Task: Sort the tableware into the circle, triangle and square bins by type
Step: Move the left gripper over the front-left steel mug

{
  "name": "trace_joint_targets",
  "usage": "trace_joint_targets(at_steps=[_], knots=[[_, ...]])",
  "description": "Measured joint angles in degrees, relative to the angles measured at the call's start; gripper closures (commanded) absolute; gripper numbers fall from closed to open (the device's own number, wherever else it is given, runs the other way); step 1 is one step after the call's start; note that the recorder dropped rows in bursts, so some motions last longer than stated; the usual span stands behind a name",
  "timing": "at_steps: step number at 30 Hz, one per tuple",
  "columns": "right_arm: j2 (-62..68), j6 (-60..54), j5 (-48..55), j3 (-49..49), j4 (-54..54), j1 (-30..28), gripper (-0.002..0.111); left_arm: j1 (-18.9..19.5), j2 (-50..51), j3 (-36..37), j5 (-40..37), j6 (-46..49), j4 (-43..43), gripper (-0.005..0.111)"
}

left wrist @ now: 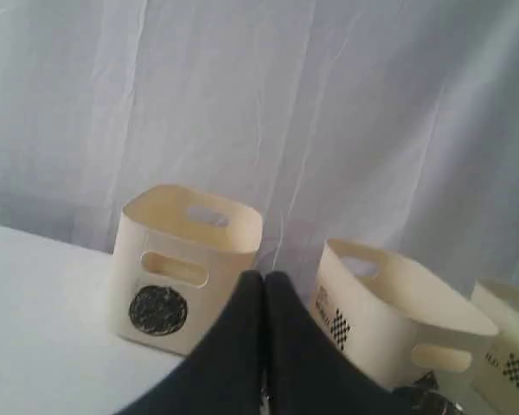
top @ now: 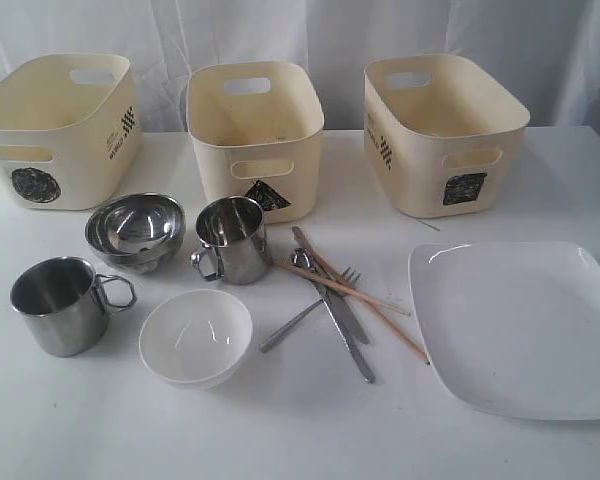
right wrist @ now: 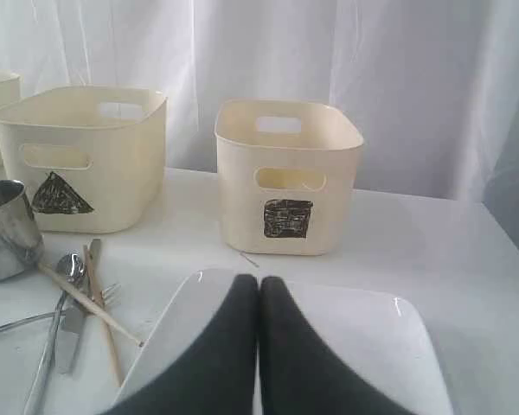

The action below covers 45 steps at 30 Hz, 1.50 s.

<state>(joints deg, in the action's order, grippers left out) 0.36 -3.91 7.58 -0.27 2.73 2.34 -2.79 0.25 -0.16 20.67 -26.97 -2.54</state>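
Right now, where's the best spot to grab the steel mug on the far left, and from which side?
Probably the rim of the mug, from straight above: it stands upright, mouth open, so its wall can be pinched inside and out. Choose the wall opposite the handle, which sticks out toward the white bowl.

A white bench (top: 310,430) is stretching across the whole scene. Behind it, a pale, creased curtain (top: 330,30) is hanging along its far edge.
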Motion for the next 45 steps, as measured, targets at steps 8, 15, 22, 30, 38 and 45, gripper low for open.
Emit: trace_joint_targets(at_steps=[8,15,22,30,38,45], knots=[[0.00,0.00,0.00,0.00,0.00,0.00,0.108,0.00,2.03,-7.45,-9.36,-26.95,-25.59,0.107],[0.00,-0.10,0.03,0.00,0.00,0.00,0.108,-0.51,24.15,-27.91,-8.61,-63.74,-71.17,0.107],[0.00,-0.10,0.13,0.00,0.00,0.00,0.108,-0.55,51.10,-41.97,-8.81,-79.82,-96.20,0.107],[0.00,-0.10,0.24,0.00,0.00,0.00,0.108,-0.64,69.92,-42.20,-3.12,-74.27,-96.28,0.034],[0.00,-0.10,0.24,0.00,0.00,0.00,0.108,-0.64,75.47,-42.32,-5.00,-75.62,-96.45,0.038],[0.00,-0.10,0.24,0.00,0.00,0.00,0.108,-0.64,75.06,-42.32,-0.01,-75.92,-96.54,0.049]])
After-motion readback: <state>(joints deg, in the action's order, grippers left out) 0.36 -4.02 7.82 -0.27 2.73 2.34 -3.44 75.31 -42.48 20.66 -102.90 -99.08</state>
